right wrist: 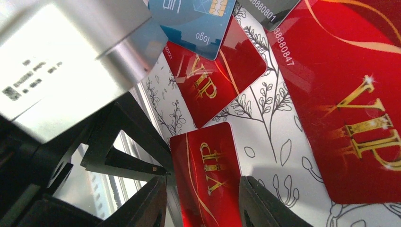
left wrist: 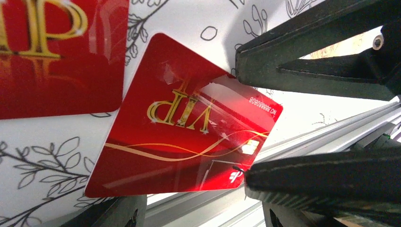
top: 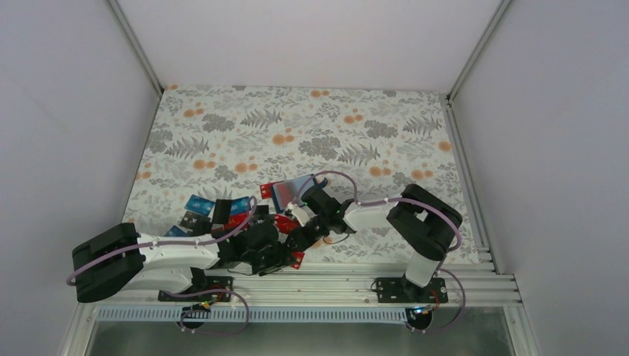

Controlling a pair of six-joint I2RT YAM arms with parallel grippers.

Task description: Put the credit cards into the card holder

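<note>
Cards come first. Ahead of my right pincer I count three red ones with gold VIP lettering, one light blue card and a corner of one black card. Ahead of my left pincer I count two red ones. From overhead, further blue and black cards lie beyond my left forearm. They are too small and too hidden by my arms to count.

My right pincer is part open around the held red card. It runs lengthwise between the two fingers, and each long edge meets an inner face. The middle red card lies just past the fingertips, partly under the light blue card. The large red card lies off to one side, apart from the held one.

My left pincer is released. Its fingers stand apart, both tips just short of one long edge of the same held card. That edge overhangs the aluminium rail. The second red card lies beyond the tips on the leaf-print cloth.

The card holder shows only overhead, as a pale blue open face just beyond my right pincer. It is too small to see any detail.
</note>
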